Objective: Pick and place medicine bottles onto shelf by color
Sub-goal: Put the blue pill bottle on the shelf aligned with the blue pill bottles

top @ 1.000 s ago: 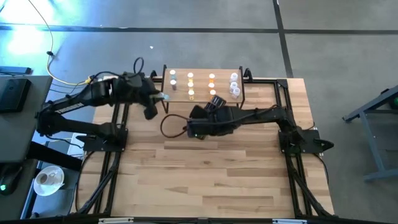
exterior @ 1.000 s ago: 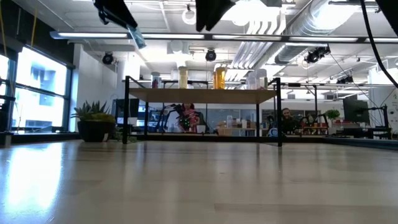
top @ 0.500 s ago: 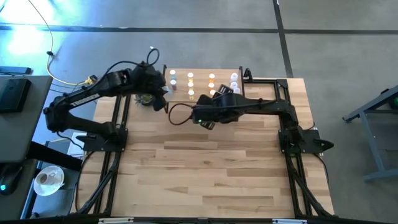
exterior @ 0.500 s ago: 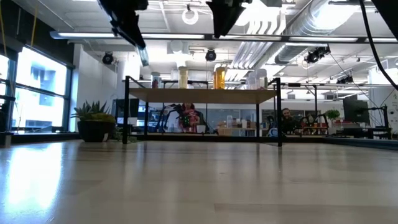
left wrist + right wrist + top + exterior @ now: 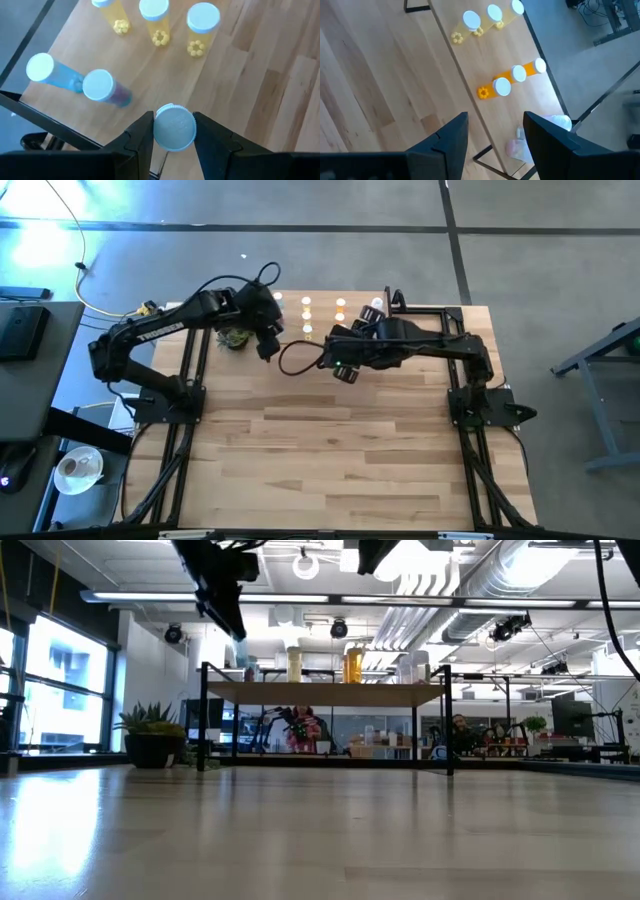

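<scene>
The left hand [image 5: 172, 134] was clamped on a white-capped medicine bottle [image 5: 173, 127], one dark finger pressed against each side of its cap. From above, this hand [image 5: 268, 330] hung over the left end of the shelf [image 5: 322, 300], right beside the small green potted plant [image 5: 234, 337] on the tabletop [image 5: 330, 450]. In the low view the held bottle [image 5: 240, 647] showed pale blue, raised above the shelf's wood plank [image 5: 325, 688].

On the plank below it stood a blue bottle and a purplish-blue one side by side — and farther along a row of three yellow bottles [image 5: 156, 19], all upright with white caps.

The right hand [image 5: 492, 137] had its fingers apart and nothing between them. It hovered above the front edge of the shelf toward the right end [image 5: 345, 360]. Its wrist camera looked down on the three yellow bottles [image 5: 472, 21], a row of three orange bottles [image 5: 506, 86] and a few clear ones [image 5: 555, 122] at the shelf's far right corner — the clear ones too blurred to count.
</scene>
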{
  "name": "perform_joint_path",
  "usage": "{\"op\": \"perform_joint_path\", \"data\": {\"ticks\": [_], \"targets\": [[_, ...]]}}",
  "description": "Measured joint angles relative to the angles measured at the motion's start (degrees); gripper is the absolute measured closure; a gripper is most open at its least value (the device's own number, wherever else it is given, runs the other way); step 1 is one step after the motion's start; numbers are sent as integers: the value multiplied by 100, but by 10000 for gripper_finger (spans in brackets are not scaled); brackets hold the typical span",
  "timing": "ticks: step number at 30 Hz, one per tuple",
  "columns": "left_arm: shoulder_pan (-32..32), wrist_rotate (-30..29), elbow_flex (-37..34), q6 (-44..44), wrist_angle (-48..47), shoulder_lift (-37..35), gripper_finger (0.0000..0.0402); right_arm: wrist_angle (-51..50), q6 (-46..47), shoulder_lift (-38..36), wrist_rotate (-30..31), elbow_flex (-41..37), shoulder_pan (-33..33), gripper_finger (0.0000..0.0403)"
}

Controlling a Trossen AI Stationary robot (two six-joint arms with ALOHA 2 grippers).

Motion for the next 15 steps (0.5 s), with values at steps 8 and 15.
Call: {"op": "perform_joint_path", "data": {"ticks": [8,15], "targets": [[31,-8,548,-73,-479,666,287,1,-109,-62,-18,-1,-36,221],[31,-81,591,13,-561,889,287,1,-203,-62,-18,-11,-36,221]]}}
